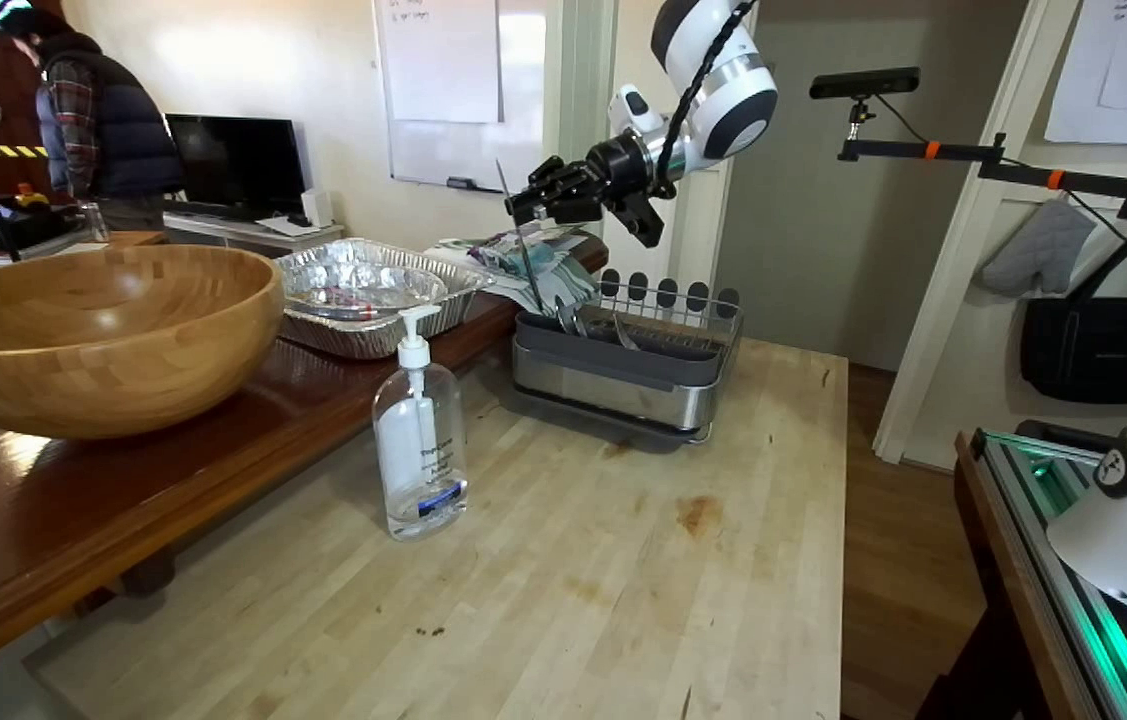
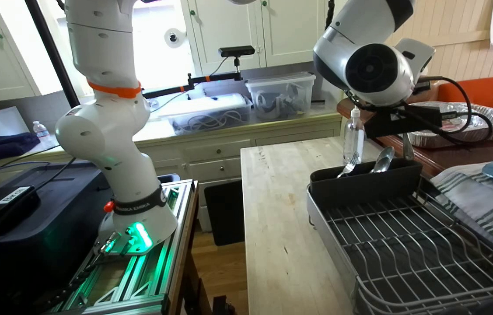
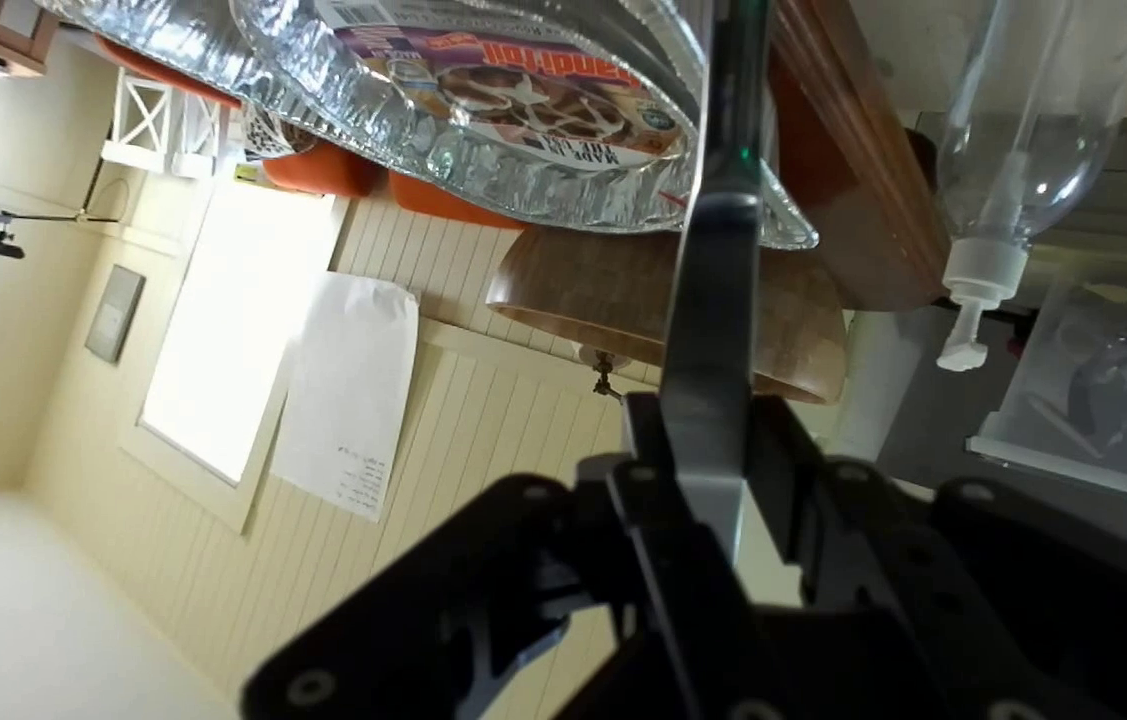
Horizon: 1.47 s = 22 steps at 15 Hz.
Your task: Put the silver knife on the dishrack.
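The silver knife (image 1: 528,265) stands steeply, slightly tilted, in my gripper (image 1: 521,207) above the dishrack (image 1: 673,400). In the wrist view the knife (image 3: 713,290) runs between both fingers of the gripper (image 3: 703,425), which are shut on it. Its lower end comes down to the left end of the rack's dark cutlery holder (image 1: 613,355); I cannot tell whether the tip is inside. In an exterior view the wrist hides the fingers, and the rack's wire bed (image 2: 408,249) shows in front of the holder. The rack is out of the wrist view.
A fork (image 2: 351,164) and a spoon (image 2: 384,159) stand in the holder. Dish towels (image 1: 533,270) lie behind it. A clear soap bottle (image 1: 418,450) stands on the light table (image 1: 623,560). Foil trays (image 1: 353,330) and a wooden bowl (image 1: 103,350) sit on the raised wooden counter.
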Each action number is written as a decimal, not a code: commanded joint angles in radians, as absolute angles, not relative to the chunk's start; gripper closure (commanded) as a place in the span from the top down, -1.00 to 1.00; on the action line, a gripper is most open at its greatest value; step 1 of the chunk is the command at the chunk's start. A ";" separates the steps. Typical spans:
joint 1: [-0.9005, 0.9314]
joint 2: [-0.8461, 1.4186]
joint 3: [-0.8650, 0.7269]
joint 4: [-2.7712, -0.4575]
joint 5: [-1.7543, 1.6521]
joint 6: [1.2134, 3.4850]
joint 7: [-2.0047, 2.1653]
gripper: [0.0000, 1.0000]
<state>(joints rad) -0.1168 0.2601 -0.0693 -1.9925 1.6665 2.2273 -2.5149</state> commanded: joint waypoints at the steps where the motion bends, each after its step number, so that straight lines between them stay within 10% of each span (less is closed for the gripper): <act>1: -0.118 0.294 -0.083 -1.968 1.704 2.188 -2.541 -0.87; 22: -0.116 0.392 -0.094 -1.922 1.700 2.173 -2.512 -0.87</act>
<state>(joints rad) -0.1176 0.3647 -0.0851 -1.9451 1.6843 2.1948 -2.5129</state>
